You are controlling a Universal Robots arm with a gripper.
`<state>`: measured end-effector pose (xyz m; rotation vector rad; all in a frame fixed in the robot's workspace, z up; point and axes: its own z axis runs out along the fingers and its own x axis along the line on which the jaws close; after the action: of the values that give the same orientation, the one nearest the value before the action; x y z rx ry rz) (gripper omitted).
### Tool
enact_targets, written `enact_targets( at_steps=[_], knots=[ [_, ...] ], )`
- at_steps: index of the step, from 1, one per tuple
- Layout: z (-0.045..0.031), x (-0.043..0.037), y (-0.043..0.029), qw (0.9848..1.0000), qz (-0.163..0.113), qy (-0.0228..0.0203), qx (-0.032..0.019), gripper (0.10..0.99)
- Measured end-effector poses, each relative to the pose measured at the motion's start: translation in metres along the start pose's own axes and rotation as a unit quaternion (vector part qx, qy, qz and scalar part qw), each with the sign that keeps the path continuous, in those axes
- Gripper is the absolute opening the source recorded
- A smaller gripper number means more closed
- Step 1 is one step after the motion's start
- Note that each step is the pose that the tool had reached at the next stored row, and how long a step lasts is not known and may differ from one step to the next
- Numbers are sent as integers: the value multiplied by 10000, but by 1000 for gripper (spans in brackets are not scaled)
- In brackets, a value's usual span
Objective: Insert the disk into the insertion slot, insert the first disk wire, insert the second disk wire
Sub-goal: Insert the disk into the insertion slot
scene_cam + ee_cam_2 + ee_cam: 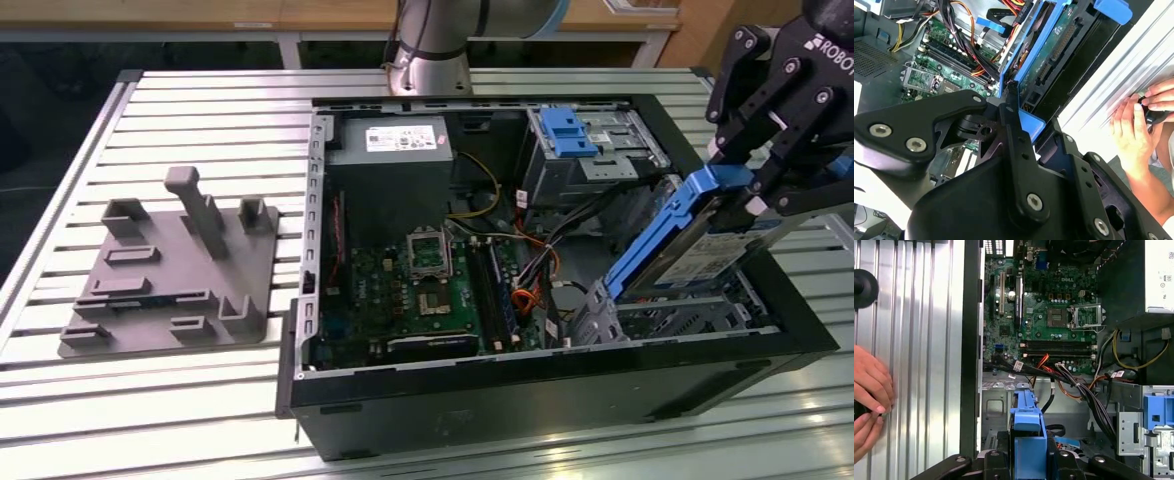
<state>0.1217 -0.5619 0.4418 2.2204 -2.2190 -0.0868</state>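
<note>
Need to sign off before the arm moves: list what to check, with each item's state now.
1. Grip: gripper shut on disk: ok.
2. Disk seated: it is tilted, lower end at the slot, upper end above the case: not ok.
3. Slot free of cables: they lie close beside it: cannot tell.
4. Person's hand away: it rests on the table beside the case: not ok.
5. Disk wires plugged: connector looks bare: not ok.
</note>
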Motion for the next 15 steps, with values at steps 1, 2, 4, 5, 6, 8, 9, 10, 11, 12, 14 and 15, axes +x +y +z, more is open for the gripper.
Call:
enact_targets(
  at_steps=[1, 2, 4, 5, 6, 8, 9, 10, 11, 12, 14, 15],
  knots=[
    [7, 0, 0, 10000, 0, 0, 0, 365],
    [15, 1, 0, 10000, 1, 0, 0, 365],
    [30, 2, 0, 10000, 0, -3, 1, 365],
    [35, 1, -1, 10000, 0, -3, 1, 365],
    [36, 1, -2, 10000, -1, -3, 1, 365],
    [37, 2, -1, 10000, -1, -2, 1, 365],
    [37, 2, 0, 10000, -1, -3, 1, 365],
    [38, 2, 0, 10000, -1, -3, 1, 365],
    [38, 2, 0, 10000, -1, -3, 1, 365],
    [37, 2, 0, 10000, 1, -3, 0, 365],
    [35, 1, 1, 10000, 11, -4, -15, 365],
    [32, 1, 0, 10000, 17, -5, -22, 365]
  ],
)
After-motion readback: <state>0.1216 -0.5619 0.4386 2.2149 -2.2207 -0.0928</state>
